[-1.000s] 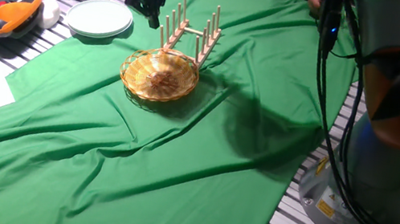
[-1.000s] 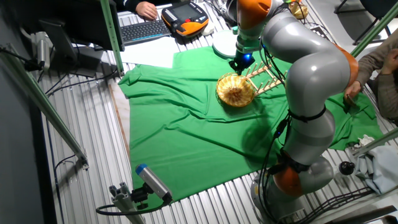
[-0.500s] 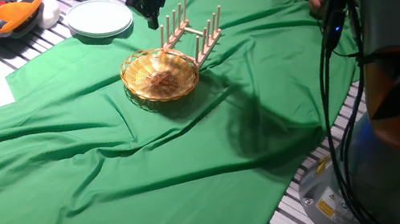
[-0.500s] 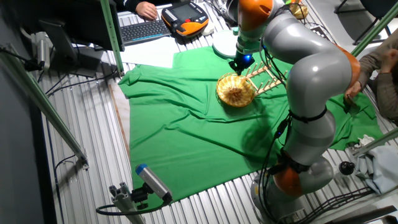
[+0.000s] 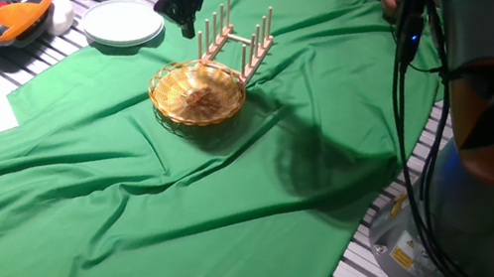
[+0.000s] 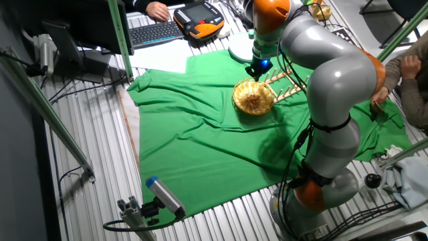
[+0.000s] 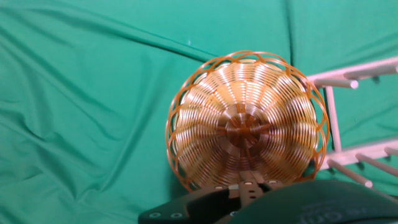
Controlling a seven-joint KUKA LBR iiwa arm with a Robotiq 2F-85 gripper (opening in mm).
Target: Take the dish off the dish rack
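Lying flat on the green cloth (image 5: 216, 204) that covers the table, the dish (image 5: 198, 93) is seen mouth up with its rim just against the front end of the dish rack (image 5: 235, 40), no longer cradled between the pegs. Such a placement suggests that the removal is largely accomplished, since the dish is borne by the cloth and not by the rack. The rack is seen standing level, its pegs upright. The hand (image 5: 181, 2) is held above and just behind the dish, beside the rack, apart from both, and nothing is gripped by it. Its fingers are pressed together. In the hand view the dish (image 7: 247, 129) is looked down upon directly. Farther off, white plates (image 5: 122, 22) are stacked at the table edge.
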